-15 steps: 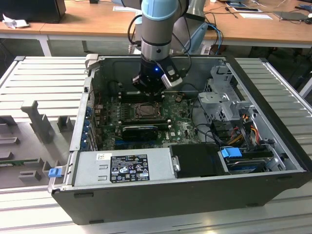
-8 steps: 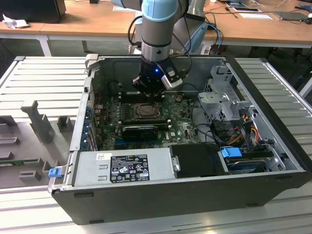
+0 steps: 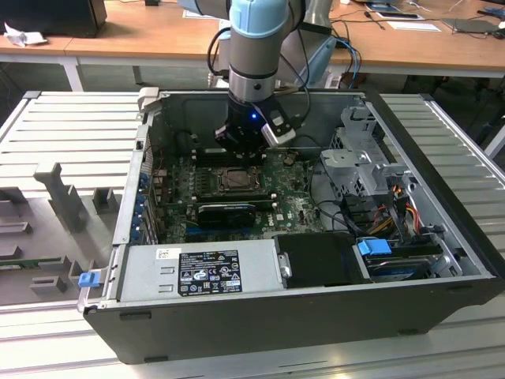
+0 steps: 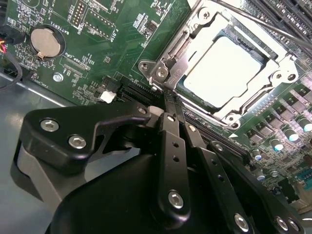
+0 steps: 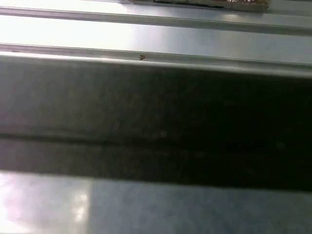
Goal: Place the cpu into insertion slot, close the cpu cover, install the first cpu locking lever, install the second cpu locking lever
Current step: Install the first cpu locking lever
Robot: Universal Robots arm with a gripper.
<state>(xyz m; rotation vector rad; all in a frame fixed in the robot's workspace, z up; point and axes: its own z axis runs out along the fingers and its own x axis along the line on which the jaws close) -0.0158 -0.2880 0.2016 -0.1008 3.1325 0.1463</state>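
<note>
An open computer case [image 3: 442, 237] lies on its side, holding one green motherboard [image 3: 292, 207], one power supply [image 3: 197, 272] along its near wall and a drive cage [image 3: 359, 162] toward the exterior view's right. The cpu [image 4: 225, 70] sits in the insertion slot [image 4: 273, 51], the cpu cover [image 4: 195, 34] closed around it. The gripper [image 4: 168, 100], fingers pressed together, meets the slot's edge.

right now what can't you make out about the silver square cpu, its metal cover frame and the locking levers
- Square black insertion slot, exterior view: too small to tell whether the levers are latched.
- Grey metal cpu cover, second wrist view: far side cut off by the picture edge; it lies around the bright silver cpu.
- Thin metal lever, second wrist view: both ends run out of frame.
- Black gripper, second wrist view: what its fingers touch is unclear.
</note>
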